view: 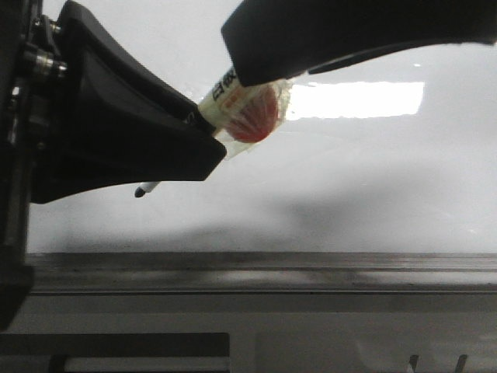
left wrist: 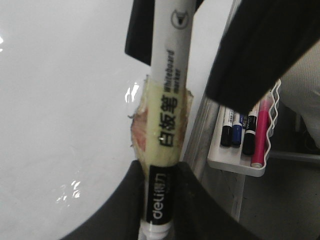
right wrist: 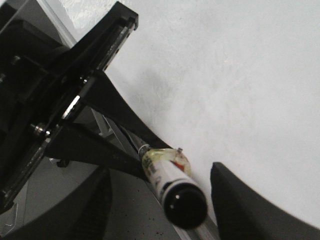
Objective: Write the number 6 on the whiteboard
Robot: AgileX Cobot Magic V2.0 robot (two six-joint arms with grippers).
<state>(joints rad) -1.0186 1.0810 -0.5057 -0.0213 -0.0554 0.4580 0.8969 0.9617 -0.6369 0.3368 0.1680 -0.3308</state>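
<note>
whiteboard (view: 373,179): glossy, smooth | rail (view: 264,272): grey metal | marker (left wrist: 167,100): smooth plastic, taped

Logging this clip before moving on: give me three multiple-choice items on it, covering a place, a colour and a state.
1. Where does the marker tip show in the front view?
A. below the left gripper
B. resting on the grey rail
C. inside the tray

2. What colour is the lump taped to the marker?
A. green
B. red
C. blue

3. How is the left gripper?
A. open and empty
B. shut on the marker
C. shut on a cloth

Answers:
1 A: the marker tip pokes out under the left gripper, in front of the whiteboard.
2 B: the lump under clear tape is red.
3 B: its fingers close around the marker.
</note>
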